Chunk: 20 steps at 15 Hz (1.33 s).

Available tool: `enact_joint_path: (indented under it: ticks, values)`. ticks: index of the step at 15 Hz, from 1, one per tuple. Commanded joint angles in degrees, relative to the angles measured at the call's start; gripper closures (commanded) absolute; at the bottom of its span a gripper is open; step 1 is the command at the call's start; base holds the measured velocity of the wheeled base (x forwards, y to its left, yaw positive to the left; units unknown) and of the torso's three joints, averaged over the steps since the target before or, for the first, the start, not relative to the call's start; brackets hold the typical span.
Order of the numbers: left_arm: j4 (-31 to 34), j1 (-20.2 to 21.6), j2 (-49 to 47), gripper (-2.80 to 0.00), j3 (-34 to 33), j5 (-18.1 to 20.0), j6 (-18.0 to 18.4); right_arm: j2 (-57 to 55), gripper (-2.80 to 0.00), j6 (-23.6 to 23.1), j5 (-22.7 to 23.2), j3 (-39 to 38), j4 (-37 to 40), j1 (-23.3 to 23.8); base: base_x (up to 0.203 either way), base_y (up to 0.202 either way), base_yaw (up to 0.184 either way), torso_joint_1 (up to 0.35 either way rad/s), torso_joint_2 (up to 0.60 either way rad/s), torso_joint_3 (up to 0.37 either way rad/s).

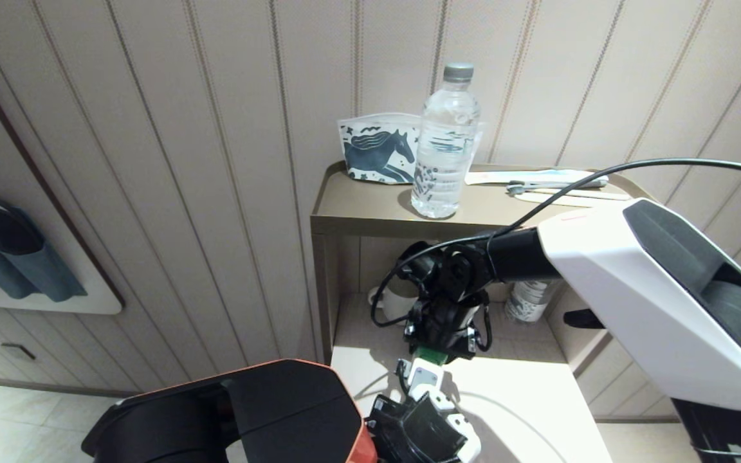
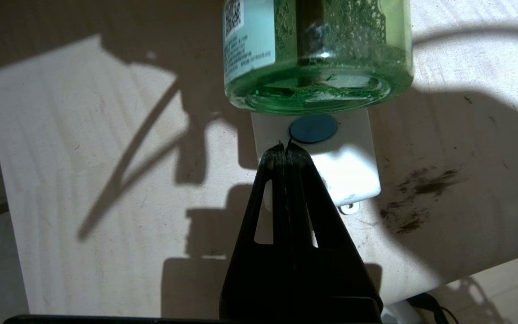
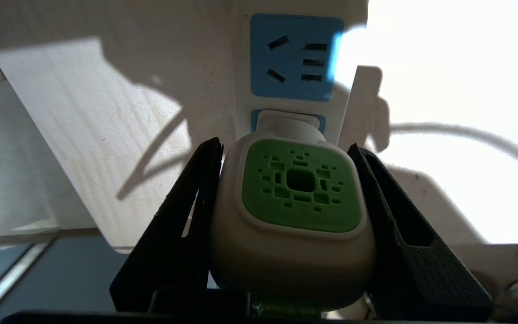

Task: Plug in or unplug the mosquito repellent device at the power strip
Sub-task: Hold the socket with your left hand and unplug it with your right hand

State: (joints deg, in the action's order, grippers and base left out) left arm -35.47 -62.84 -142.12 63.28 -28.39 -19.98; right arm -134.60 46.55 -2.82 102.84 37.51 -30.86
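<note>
Right gripper (image 3: 286,198) clamped on mosquito repellent device (image 3: 299,189), left gripper (image 2: 285,150) closed, pinning power strip (image 2: 344,171); risks prongs bending if tilted.

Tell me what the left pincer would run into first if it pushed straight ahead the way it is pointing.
Most likely the power strip: the shut left pincer points down at its white end, just short of the round blue button. The mosquito repellent device stands just beyond. Whether the tips already touch the strip is unclear.
</note>
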Motion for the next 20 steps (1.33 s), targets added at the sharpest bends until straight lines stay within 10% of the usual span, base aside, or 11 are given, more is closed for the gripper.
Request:
enact_joint_path:
  ticks: [1, 8, 20]
  values:
    - [-0.2, 0.0, -0.3, 0.00, 0.1, -0.2, -0.1, -0.3, 0.00, -0.9, -0.9, -0.1, 0.6, -0.7, 0.000, 0.000, 0.000, 0.000, 0.00, 0.000]
    - [-0.2, 0.0, -0.2, 0.00, -0.1, -0.2, -0.2, -2.5, 0.00, -9.0, -8.0, 0.2, 3.8, -1.8, 0.000, 0.000, 0.000, 0.000, 0.00, 0.000]
    - [-1.2, 0.0, -0.4, 0.00, -0.1, -0.2, 0.0, -0.1, 0.00, -8.9, -6.2, 2.6, 4.2, -1.3, 0.000, 0.000, 0.000, 0.000, 0.00, 0.000]
